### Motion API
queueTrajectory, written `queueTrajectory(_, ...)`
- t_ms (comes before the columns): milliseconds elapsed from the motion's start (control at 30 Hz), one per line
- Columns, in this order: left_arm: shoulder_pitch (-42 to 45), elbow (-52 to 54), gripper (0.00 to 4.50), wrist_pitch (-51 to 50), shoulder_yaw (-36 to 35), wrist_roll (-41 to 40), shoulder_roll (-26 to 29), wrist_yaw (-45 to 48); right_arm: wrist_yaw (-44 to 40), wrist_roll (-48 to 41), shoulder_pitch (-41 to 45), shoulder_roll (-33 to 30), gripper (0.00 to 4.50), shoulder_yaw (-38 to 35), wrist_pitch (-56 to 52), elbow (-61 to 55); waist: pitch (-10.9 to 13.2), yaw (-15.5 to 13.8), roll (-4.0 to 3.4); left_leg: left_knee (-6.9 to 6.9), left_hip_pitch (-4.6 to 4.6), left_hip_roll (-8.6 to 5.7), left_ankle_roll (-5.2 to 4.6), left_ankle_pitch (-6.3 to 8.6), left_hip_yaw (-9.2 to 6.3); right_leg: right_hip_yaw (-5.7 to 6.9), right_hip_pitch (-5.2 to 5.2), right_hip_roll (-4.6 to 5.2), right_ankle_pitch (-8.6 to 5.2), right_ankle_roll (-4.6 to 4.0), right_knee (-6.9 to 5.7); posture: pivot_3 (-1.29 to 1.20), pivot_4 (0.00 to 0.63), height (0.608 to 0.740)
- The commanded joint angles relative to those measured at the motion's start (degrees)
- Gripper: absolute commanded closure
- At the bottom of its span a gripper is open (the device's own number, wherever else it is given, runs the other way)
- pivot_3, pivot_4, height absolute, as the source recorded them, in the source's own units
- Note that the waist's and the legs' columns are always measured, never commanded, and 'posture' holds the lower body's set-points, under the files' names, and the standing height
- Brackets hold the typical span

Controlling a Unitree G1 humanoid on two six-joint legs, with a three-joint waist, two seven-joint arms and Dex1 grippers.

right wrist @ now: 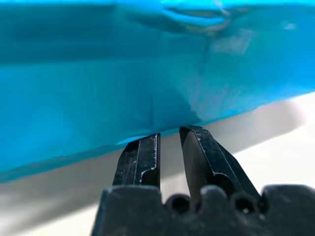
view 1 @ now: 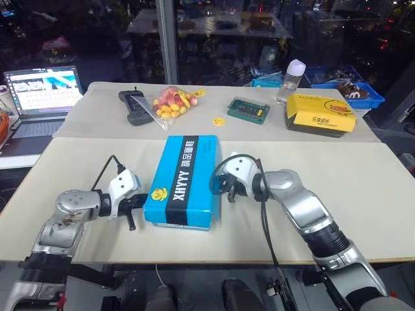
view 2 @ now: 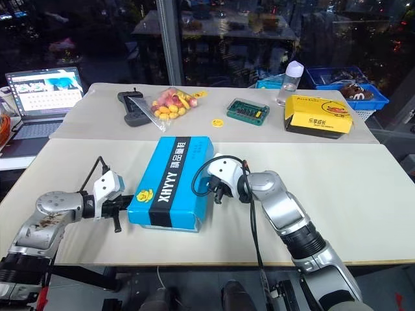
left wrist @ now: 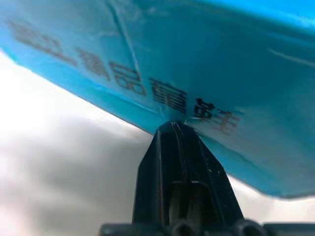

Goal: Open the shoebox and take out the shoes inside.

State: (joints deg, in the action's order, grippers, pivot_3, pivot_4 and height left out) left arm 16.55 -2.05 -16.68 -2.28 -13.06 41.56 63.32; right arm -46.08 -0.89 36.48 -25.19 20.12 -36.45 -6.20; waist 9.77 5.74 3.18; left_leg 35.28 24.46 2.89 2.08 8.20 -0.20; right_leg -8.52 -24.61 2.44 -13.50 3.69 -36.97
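The shoebox (view 1: 183, 180) is seen lying lid-up on the near table (view 1: 363, 194), its long axis running away from the robot, lid closed. The black band with white lettering runs lengthwise along the lid, and a small yellow logo sits on the near left corner. The shoes are not visible with the lid down.

The left gripper (view 1: 134, 208) is positioned at the box's left side near the near corner. In the left wrist view its fingers (left wrist: 179, 172) are pressed together, with the tip at the lower edge of the blue side wall; nothing is held.

The right gripper (view 1: 228, 192) is positioned at the box's right side. In the right wrist view its fingers (right wrist: 140, 162) are slightly apart with a narrow gap, tips at the lower edge of the box wall. Whether they touch it cannot be told.

On the far table a black handheld device (view 1: 134, 106), a bag of fruit (view 1: 172, 103), a green case (view 1: 248, 109), a clear bottle (view 1: 291, 80) and a yellow box (view 1: 321, 114) are noted. A laptop (view 1: 40, 98) stands open at far left.
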Motion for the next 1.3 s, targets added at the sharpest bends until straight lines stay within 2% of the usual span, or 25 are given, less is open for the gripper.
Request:
queueTrajectory(33, 1.3, 1.1, 4.5, -0.1, -1.0, -2.3, -1.5, -1.6, -0.6, -0.4, 1.3, -1.2, 3.4, -1.7, 1.6, -0.3, 0.0, -0.2, 0.0, 0.0, 0.0, 0.01, 0.0, 0.0, 0.0, 0.02, 0.0, 0.0, 0.03, 0.04, 0.0, 0.0, 0.15, 0.723)
queueTrajectory(200, 0.0, -1.3, 4.5, -0.4, -5.2, -4.2, -1.1, -3.6, -1.1, -0.6, 0.2, -5.3, 3.4, -4.1, 2.5, 1.1, 0.0, -0.3, 0.01, -0.01, 0.03, 0.01, 0.0, 0.0, -0.01, 0.06, 0.0, 0.0, 0.06, 0.12, 0.02, 0.0, 0.15, 0.723)
queueTrajectory(400, -6.5, 3.7, 4.5, -3.7, -11.0, -8.5, 1.7, -3.5, -2.4, -1.6, -2.1, -8.2, 3.4, -5.6, 2.6, 1.2, 0.0, 0.0, 0.01, -0.15, -0.06, 0.05, 0.0, 0.01, 0.01, 0.07, -0.01, 0.0, 0.05, 0.13, 0.04, 0.0, 0.15, 0.723)
queueTrajectory(533, -11.8, 14.2, 4.5, -12.5, -19.5, -19.3, 5.0, -1.4, -5.5, -5.3, -3.4, -9.0, 3.4, -7.3, 0.5, -1.4, 0.0, -0.2, 0.04, -0.21, 0.21, 0.09, 0.0, 0.0, -0.01, 0.15, -0.33, 0.0, 0.05, 0.12, -0.04, 0.0, 0.15, 0.723)
queueTrajectory(700, -22.9, 27.0, 4.5, -22.5, -29.5, -30.6, 9.1, 1.1, -8.7, -8.7, -3.6, -9.0, 3.4, -7.1, -0.8, -2.4, 0.0, 0.0, 0.03, -0.16, 0.34, 0.08, 0.0, 0.0, 0.02, 0.14, -0.45, 0.04, 0.04, 0.1, -0.02, 0.0, 0.15, 0.723)
queueTrajectory(867, -29.7, 37.7, 4.5, -28.1, -37.0, -39.7, 7.4, -4.6, -9.4, -10.2, -2.4, -7.1, 3.4, -5.9, -0.6, -0.9, 0.1, -0.2, 0.03, -0.17, 0.31, 0.13, 0.0, 0.0, 0.01, 0.21, -0.47, 0.04, -0.16, -0.3, -0.03, 0.0, 0.15, 0.723)
queueTrajectory(1100, -35.3, 45.2, 4.5, -28.2, -37.3, -44.2, 2.5, -13.0, -9.6, -9.8, -1.1, -5.6, 3.4, -4.9, 0.9, 1.1, 0.1, -0.1, 0.02, 0.02, 0.25, 0.09, 0.06, 0.04, 0.03, 0.18, -0.37, 0.1, -0.14, -0.34, 0.02, 0.0, 0.15, 0.723)
queueTrajectory(1200, -36.2, 46.3, 4.5, -27.9, -37.5, -45.8, 2.0, -15.2, -10.0, -9.8, -1.3, -5.7, 4.05, -4.9, 1.3, 1.1, 0.1, -0.1, 0.02, 0.02, 0.25, 0.1, 0.07, 0.04, 0.02, 0.19, -0.39, 0.08, -0.11, -0.38, 0.01, 0.0, 0.15, 0.723)
queueTrajectory(1233, -36.5, 46.5, 4.5, -27.9, -37.5, -46.2, 2.0, -15.6, -10.1, -9.8, -1.4, -5.8, 4.42, -4.9, 1.4, 1.2, 0.1, -0.1, 0.02, 0.01, 0.25, 0.1, 0.06, 0.04, 0.02, 0.19, -0.4, 0.07, -0.11, -0.39, 0.0, 0.0, 0.15, 0.723)
queueTrajectory(1300, -37.4, 46.9, 4.5, -27.4, -37.5, -46.0, 2.2, -15.8, -10.7, -9.6, -1.8, -6.1, 4.47, -4.4, 2.0, 1.1, 0.1, -0.1, 0.02, 0.01, 0.25, 0.1, 0.06, 0.04, 0.02, 0.19, -0.4, 0.07, -0.11, -0.39, 0.0, 0.0, 0.15, 0.723)
